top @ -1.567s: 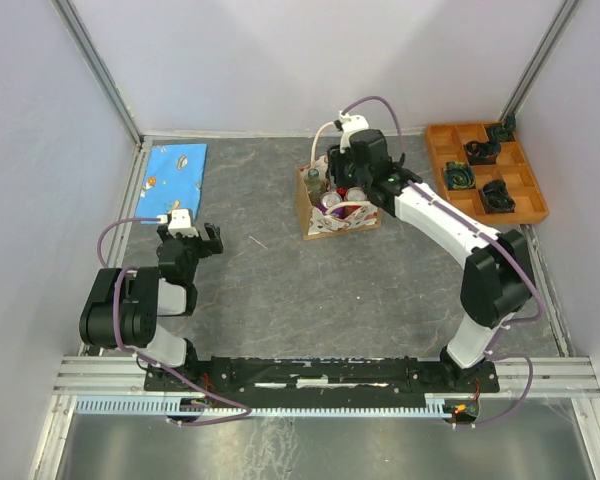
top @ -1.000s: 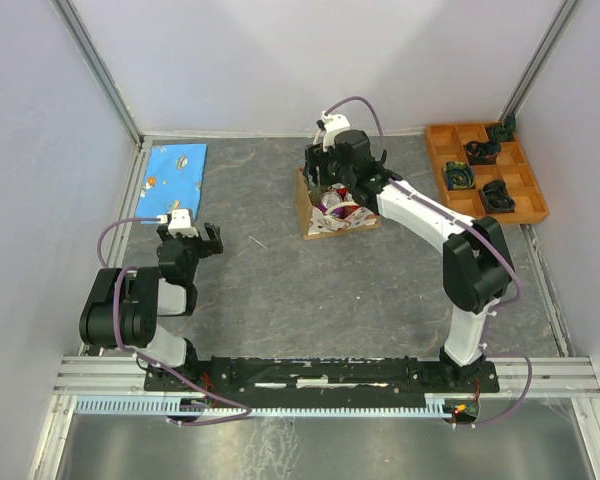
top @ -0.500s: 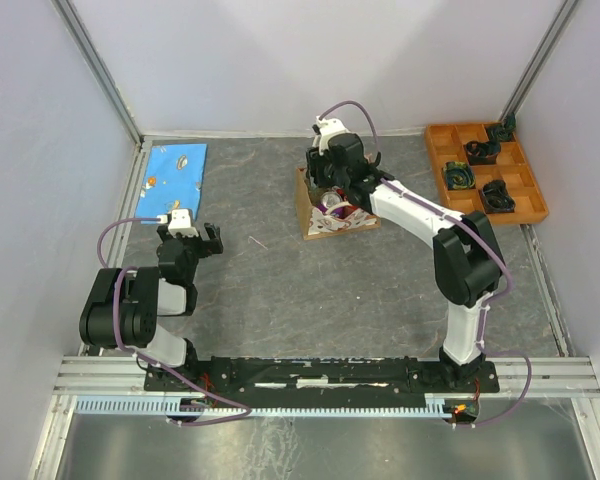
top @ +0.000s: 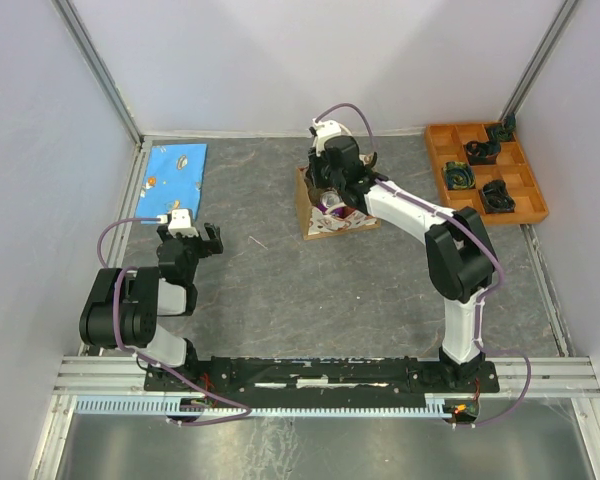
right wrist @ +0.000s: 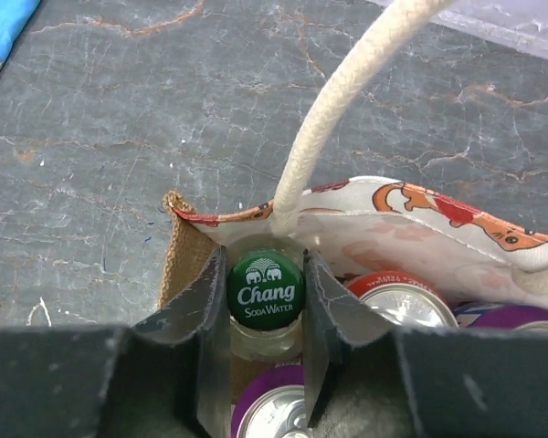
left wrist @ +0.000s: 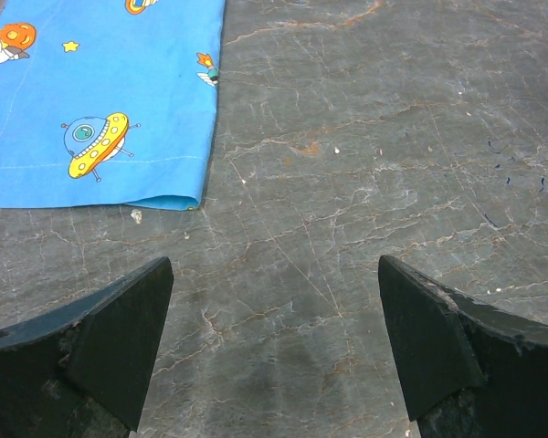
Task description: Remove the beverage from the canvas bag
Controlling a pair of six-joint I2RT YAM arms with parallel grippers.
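Right wrist view gives you the best look: the right claw (right wrist: 264,266) is closed on the bottle (right wrist: 265,292), with one finger on each side of its green cap. The bottle stands upright inside the canvas bag (right wrist: 184,274), at the tan end wall, just in front of the foot of the rope handle (right wrist: 338,109). A red can (right wrist: 402,306) and a purple can (right wrist: 272,415) sit close beside it. I judge that the bottle is glass and full, so expect it to be stiff, rather heavy, smooth and breakable. The hold at the cap is the right place, because the edge of the cap can stop the fingers from slipping up. Lift it straight, since the bag is soft and light and may come up too, and the handle may catch. Your left claw (left wrist: 274,301) is open over the table (left wrist: 365,137), near the blue cloth (left wrist: 91,82), and holds nothing.
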